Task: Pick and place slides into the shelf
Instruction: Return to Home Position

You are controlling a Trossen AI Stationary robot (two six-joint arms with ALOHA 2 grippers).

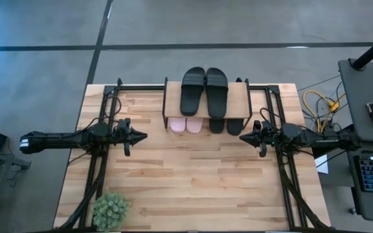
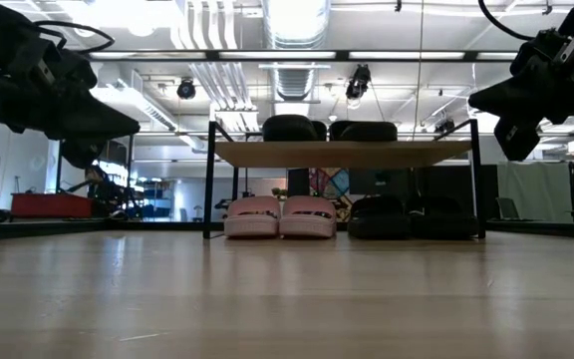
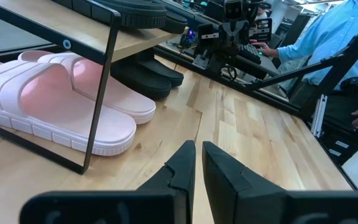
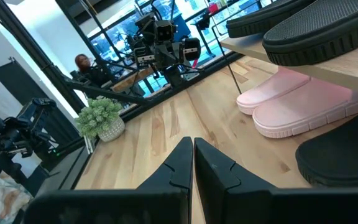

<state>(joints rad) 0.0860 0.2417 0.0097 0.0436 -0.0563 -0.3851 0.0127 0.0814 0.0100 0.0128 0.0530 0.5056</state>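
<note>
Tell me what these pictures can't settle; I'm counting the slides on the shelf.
- Lower black slides: the shelf hides all but their toes in the high view. They are two dark shapes in the low view, so countable.
- Pink slides: only the tips show in the high view.
- Top black slides: the low view shows only their ends.
- Person: cut off by the left wrist view's top edge.
- Left gripper and right gripper are shut, off the shelf.

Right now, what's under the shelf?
Under the shelf: two pink slides beside two black slides. From above it hides all but their ends.
</note>
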